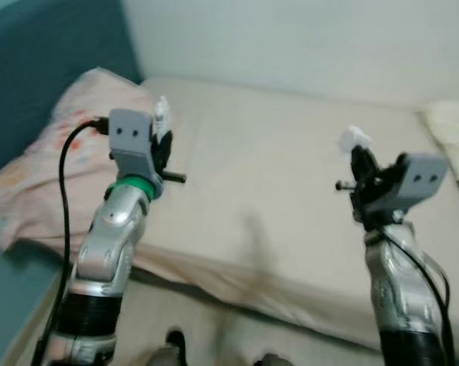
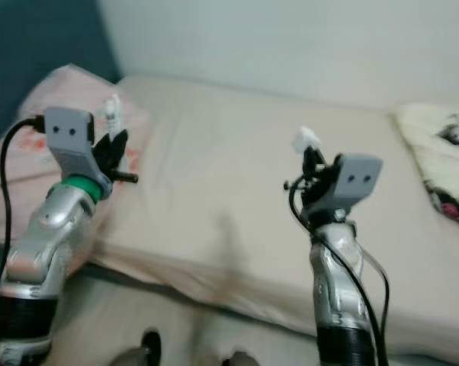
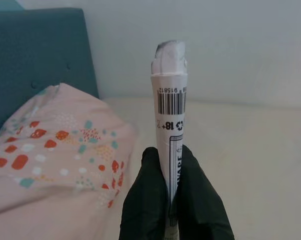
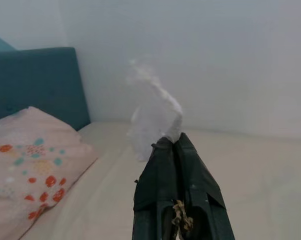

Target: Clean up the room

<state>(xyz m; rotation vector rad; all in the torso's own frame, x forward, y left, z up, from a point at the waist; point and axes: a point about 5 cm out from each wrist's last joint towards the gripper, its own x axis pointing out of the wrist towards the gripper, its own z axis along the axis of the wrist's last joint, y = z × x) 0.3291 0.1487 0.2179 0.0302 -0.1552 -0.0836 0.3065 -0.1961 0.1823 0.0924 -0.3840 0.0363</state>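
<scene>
Barcode first: the flattened white paper wrapper (image 3: 169, 100) carries black bars, the digits 9158412 printed upside down beside them, a recycling mark with "18", and lower down some vertical letters that look like "VAPE", partly hidden by the fingers. So the left gripper (image 3: 173, 157) is pinched narrow on that wrapper, both black fingers (image 3: 150, 190) pressing its sides, and the crumpled grey tip sticks well past them.

Both silver arms are raised in front of the robot, elbows low, wrists bent up. From the head camera the left gripper (image 1: 162, 130) sits at about 10 o'clock over the edge of the pale pink pillow with red and teal spots (image 1: 39, 179). The right gripper (image 1: 357, 156) is at roughly 3 o'clock above the beige mattress (image 1: 268, 191), its fingers squeezed tight on a scrunched wisp of white tissue (image 4: 153, 117) that puffs out above the tips.

Teal padded headboard (image 3: 40, 50) stands behind the pillow, and a cream blanket with a dark print (image 2: 443, 164) lies at the far right of the bed.
</scene>
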